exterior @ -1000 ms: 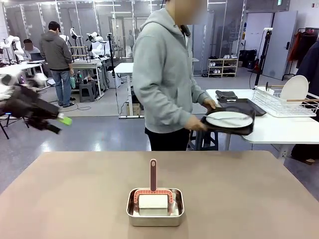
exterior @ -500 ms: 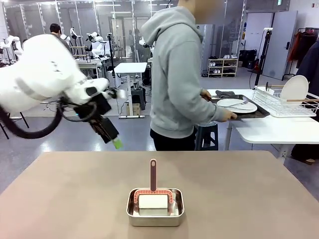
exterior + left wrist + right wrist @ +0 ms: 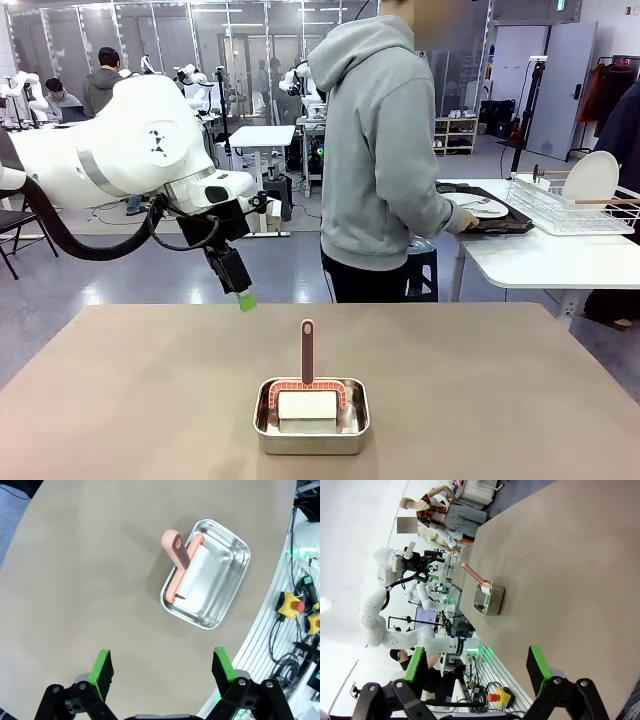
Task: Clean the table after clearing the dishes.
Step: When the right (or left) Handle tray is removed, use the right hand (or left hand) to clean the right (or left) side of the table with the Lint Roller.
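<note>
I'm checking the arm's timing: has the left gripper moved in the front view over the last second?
Yes. The left gripper has swung right and down, from the picture's left edge toward the pan, which has stayed put.

matte smooth tan table top [image 3: 520, 390], shiny bare-metal pan [image 3: 311, 430] at its 6 o'clock, matte salmon plastic handle [image 3: 307, 350], glossy white plastic arm shell [image 3: 130, 150], matte black left gripper [image 3: 162, 662], matte green pads [image 3: 101, 665], soft grey cloth hoodie [image 3: 380, 160], glossy white plate [image 3: 590, 178]
</note>
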Tool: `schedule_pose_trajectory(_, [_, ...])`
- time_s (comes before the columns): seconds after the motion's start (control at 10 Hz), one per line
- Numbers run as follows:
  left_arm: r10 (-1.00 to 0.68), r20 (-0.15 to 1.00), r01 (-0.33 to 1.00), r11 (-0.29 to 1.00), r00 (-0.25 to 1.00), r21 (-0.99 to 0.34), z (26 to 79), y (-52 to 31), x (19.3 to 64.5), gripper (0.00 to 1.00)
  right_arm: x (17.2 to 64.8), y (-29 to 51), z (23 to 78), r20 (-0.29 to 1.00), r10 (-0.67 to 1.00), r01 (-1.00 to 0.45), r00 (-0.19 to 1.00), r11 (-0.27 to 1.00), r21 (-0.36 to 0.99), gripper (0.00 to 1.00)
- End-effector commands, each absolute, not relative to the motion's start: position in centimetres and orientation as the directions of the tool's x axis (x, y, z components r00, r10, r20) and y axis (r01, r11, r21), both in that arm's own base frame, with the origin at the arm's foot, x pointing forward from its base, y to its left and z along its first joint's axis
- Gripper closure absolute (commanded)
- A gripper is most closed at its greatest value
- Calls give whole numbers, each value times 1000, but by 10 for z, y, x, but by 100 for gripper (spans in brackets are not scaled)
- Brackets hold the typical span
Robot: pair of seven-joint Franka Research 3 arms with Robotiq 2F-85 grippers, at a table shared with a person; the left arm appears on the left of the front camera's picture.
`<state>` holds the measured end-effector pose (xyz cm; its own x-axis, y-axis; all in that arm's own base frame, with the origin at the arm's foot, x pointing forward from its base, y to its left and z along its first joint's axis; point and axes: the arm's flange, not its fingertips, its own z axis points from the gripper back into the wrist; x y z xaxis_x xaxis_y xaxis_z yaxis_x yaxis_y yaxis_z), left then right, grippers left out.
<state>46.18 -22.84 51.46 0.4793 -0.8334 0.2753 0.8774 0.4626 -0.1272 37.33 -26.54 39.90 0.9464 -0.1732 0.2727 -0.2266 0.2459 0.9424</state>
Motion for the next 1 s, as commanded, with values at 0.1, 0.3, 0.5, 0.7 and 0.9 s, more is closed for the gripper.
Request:
schedule_pose_trajectory(0.1, [-833, 275, 877, 463, 479, -127, 515, -228, 462, 0, 372, -264, 401, 289, -167, -245, 943, 242, 939, 0])
schedule_pose_trajectory(0.3, [-919, 180, 935, 336, 352, -114, 506, -260, 479, 0, 372, -264, 401, 289, -167, -245, 943, 242, 939, 0])
schedule_pose_trajectory(0.5, [-955, 132, 959, 249, 266, -134, 489, -290, 486, 0, 372, -264, 401, 289, -167, -245, 943, 242, 939, 0])
schedule_pose_trajectory(0.7, [-972, 82, 963, 202, 219, -178, 467, -306, 493, 0, 372, -264, 401, 289, -167, -245, 943, 242, 939, 0])
schedule_pose_trajectory(0.9, [-985, 88, 968, 127, 148, -217, 446, -323, 502, 0, 372, -264, 401, 289, -167, -245, 943, 242, 939, 0])
